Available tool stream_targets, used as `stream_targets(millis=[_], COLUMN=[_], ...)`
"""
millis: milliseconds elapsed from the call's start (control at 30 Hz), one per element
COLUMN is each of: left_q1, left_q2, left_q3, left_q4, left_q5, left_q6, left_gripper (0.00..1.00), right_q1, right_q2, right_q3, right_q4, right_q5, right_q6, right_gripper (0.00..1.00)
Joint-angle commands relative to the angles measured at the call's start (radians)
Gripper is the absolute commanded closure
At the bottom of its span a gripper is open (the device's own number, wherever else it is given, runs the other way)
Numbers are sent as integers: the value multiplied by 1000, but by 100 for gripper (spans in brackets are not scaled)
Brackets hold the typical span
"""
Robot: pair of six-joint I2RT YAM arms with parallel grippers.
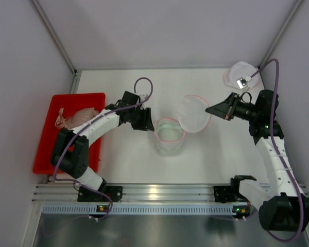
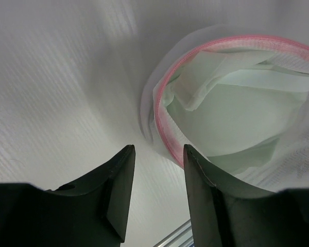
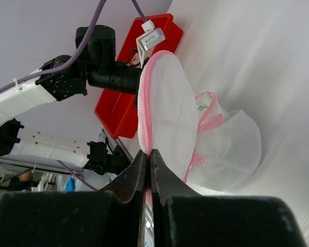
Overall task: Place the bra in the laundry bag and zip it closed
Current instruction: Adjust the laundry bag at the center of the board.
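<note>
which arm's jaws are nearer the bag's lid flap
Right. The right jaws are shut on the edge of the lid flap; the left jaws stand open across the laundry bag, beside its opposite rim.

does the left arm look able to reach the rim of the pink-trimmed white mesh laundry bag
Probably yes: the open, empty left pincer sits beside the white mesh laundry bag, nothing between, and the right pincer holds its round lid aside.

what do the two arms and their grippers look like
The left arm and right arm match: white link shells, black joints, and black bases. A thin purple cable runs along each arm, with a small white module on it near the wrist. The left gripper and right gripper have matte black, wedge-shaped fingers that taper to narrow tips.
</note>
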Motion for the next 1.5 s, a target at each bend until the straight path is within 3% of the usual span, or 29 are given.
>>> stream_targets(millis=[0, 167, 267, 300, 400, 533, 833, 933, 967, 1100, 1200, 1467], left_q1=[-3, -3, -1, 0, 2, -6, -75, -73, -69, -47, -42, -42], left_q2=[25, 79, 88, 84, 23, -99, -93, -50, -50, -71, -80, -5], left_q3=[7, 4, 25, 47, 108, 220, 114, 139, 165, 257, 344, 430], left_q4=[63, 92, 91, 90, 69, -11, -25, -23, -17, 9, 32, 74], left_q5=[61, 85, 105, 108, 105, -8, -44, -60, -59, -18, 54, 151], left_q6=[-35, -69, -66, -60, -29, 34, 6, 29, 32, 35, -30, -289], left_gripper=[52, 61, 78, 88, 100, 100, 100, 85, 74, 50, 39, 30], right_q1=[-6, -6, -8, -9, -17, -25, -25, -12, -8, 35, 105, 261], right_q2=[-26, -29, -30, -32, -33, -33, -55, -61, -61, -67, -64, -76], right_q3=[12, 7, 9, 14, 53, 130, 109, 84, 78, 44, 23, 15], right_q4=[14, -1, -20, -44, -119, -265, -225, -203, -198, -150, -111, -87], right_q5=[-11, -4, 15, 27, 102, 301, 371, 406, 418, 463, 479, 597], right_q6=[-21, -37, -64, -77, -176, -296, -261, -224, -206, -163, -144, -295], right_gripper=[100, 100, 100, 100, 100, 100, 100, 100, 100, 100, 100, 100])
